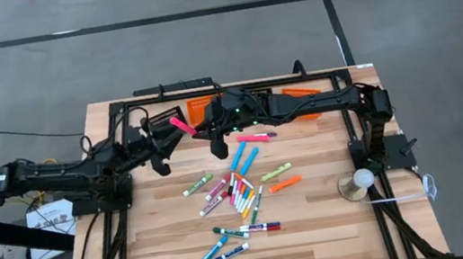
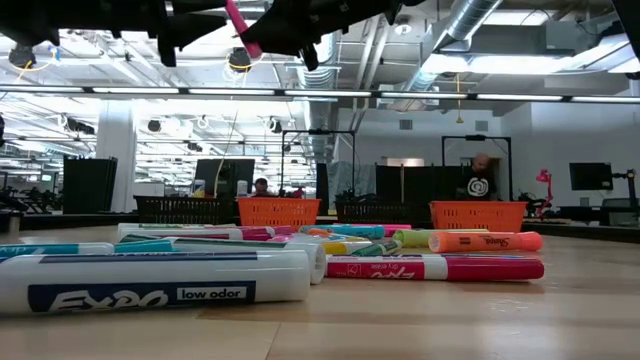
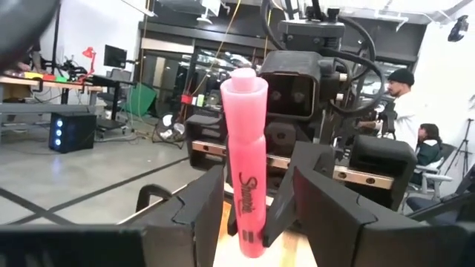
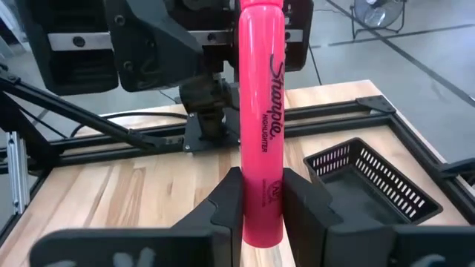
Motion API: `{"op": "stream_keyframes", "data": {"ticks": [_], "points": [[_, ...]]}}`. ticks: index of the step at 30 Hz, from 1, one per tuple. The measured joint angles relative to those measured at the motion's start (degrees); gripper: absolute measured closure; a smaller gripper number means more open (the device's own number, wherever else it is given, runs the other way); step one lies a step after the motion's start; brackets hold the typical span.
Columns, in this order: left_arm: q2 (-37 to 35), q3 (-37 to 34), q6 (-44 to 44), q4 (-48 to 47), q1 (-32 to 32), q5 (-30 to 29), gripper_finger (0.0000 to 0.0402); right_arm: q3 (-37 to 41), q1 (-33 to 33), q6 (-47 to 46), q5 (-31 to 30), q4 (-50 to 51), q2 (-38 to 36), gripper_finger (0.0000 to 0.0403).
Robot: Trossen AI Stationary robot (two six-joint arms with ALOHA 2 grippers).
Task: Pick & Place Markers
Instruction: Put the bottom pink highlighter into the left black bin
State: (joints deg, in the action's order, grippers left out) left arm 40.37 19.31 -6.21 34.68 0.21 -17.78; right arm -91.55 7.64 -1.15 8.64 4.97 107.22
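Note:
A pink Sharpie highlighter hangs in the air between my two arms, above the table's far part, slanting in the low view. My left gripper is part open at one end of it. My right gripper is shut on the other end. Several more markers in blue, green, pink, orange and yellow lie flat in a loose heap on the middle of the table. A white Expo marker lies nearest the low camera. My left gripper's two fingers stand apart around the highlighter at the end that bears the Sharpie lettering. The barrel runs on from the fingers toward my right arm, lifted clear of the table. My right gripper pinches the highlighter's other end between its two fingers. A short stub passes back between them. The barrel runs straight on from the fingers toward my left arm, clear of the table.
A black mesh basket stands at the far edge beside the left gripper. Orange baskets stand along the far edge under my right arm. A round pale object sits by the right arm's base. People show in the room beyond.

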Motion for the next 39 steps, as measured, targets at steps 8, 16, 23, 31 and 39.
{"op": "stream_keyframes", "data": {"ticks": [8,16,23,31,39], "points": [[2.0,0.8,0.0,0.5,0.0,0.0,0.0238,0.0,0.0,0.0,0.0,-1.0,0.0,0.0339],[3.3,0.8,-0.1,4.2,0.0,0.0,0.0238,0.0,-0.6,-0.4,0.0,-1.2,0.0,0.0339],[3.3,0.8,-0.5,4.8,0.0,0.0,0.0238,0.0,-0.9,-1.0,0.0,-1.7,-0.1,0.0339],[3.3,0.8,-0.8,5.3,0.0,1.6,0.0255,0.0,-1.6,-1.0,0.0,-2.5,-0.1,0.0339],[3.3,1.5,-1.8,5.6,0.0,1.8,0.0284,0.0,-1.6,-1.5,0.0,-3.2,-0.1,0.0339]]}}
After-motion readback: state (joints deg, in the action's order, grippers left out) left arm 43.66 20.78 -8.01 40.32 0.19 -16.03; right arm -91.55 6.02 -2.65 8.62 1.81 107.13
